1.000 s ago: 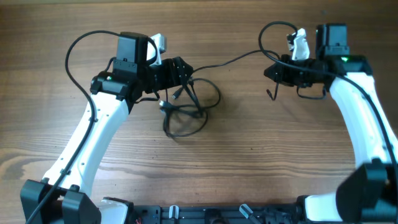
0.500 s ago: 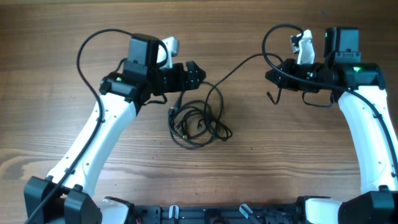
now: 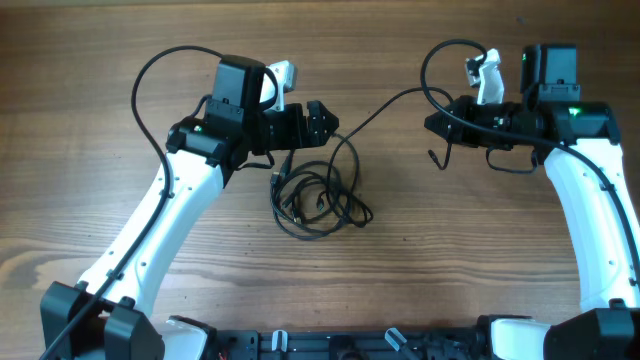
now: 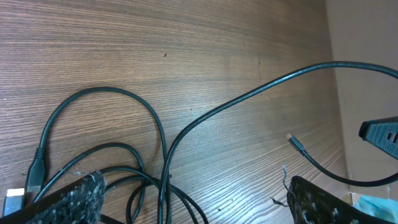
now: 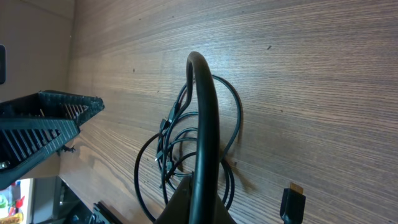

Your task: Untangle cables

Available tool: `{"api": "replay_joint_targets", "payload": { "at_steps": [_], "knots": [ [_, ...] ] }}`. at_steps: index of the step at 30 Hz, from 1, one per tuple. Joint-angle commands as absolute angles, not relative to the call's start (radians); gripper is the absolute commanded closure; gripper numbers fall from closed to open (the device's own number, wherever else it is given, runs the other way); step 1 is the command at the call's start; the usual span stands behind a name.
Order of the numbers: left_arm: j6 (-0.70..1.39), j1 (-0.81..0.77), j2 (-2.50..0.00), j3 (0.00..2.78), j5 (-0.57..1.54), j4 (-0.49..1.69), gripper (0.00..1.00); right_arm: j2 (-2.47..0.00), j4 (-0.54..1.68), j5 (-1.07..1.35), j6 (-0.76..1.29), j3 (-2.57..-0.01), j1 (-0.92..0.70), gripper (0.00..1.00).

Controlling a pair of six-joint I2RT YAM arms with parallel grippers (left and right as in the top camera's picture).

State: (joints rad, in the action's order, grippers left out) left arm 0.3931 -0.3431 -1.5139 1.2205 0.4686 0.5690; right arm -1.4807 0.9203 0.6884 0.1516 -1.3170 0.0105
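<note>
On grainy wooden table, looped black cables; left pincer wide, right pincer seemingly tight around 1.

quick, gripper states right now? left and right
left gripper: open, holding nothing.
right gripper: closed on a cable, which runs out of it.

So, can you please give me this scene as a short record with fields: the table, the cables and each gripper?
table: wood
cables: tangled loops lying near the middle
left gripper: open, at the far side of the loops
right gripper: shut on one cable
cable: lifted, runs from the right gripper to the loops
</note>
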Motion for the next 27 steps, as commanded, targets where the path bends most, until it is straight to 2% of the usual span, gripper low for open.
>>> {"api": "replay_joint_targets", "payload": {
  "at_steps": [1, 27],
  "knots": [
    [0.369, -0.365, -1.547, 1.236, 0.480, 0.558, 0.05, -1.456, 0.918, 0.715, 0.130, -1.316, 0.012, 0.96],
    [0.370, -0.389, -1.700, 1.236, 0.420, 0.488, 0.07, -1.457, 0.930, 0.634, 0.135, -1.316, 0.013, 0.96]
  ]
}}
